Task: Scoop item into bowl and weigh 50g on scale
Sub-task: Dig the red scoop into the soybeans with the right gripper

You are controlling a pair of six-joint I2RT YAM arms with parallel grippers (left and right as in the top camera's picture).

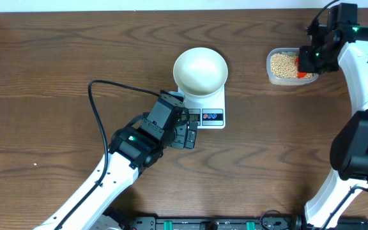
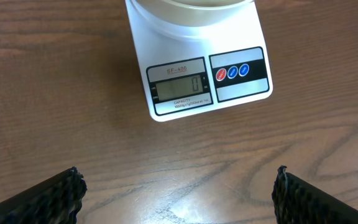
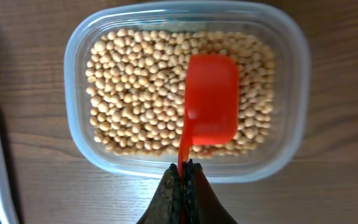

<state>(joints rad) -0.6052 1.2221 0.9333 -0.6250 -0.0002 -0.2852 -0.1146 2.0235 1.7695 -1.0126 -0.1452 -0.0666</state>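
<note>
The white bowl [image 1: 200, 69] stands on the white scale [image 1: 213, 117]. In the left wrist view the scale [image 2: 241, 46] reads 0, and only the bowl's lower edge [image 2: 191, 7] shows at the top. My left gripper [image 1: 188, 135] [image 2: 178, 175] is open just in front of the scale, with bare wood between its fingers. The pale tan beans [image 3: 135, 93] [image 1: 282, 64] fill a clear tub. My right gripper [image 3: 184, 169] [image 1: 311, 59] is shut on the handle of a red scoop [image 3: 211, 106], whose cup lies over the beans with none on it.
The clear plastic tub [image 3: 297, 93] [image 1: 271, 75] sits at the back right, close to the table's far edge. A black cable [image 1: 94, 105] loops left of my left arm. The right arm's white links [image 1: 363, 89] run down the right side. A black rail [image 1: 203, 223] lines the front edge.
</note>
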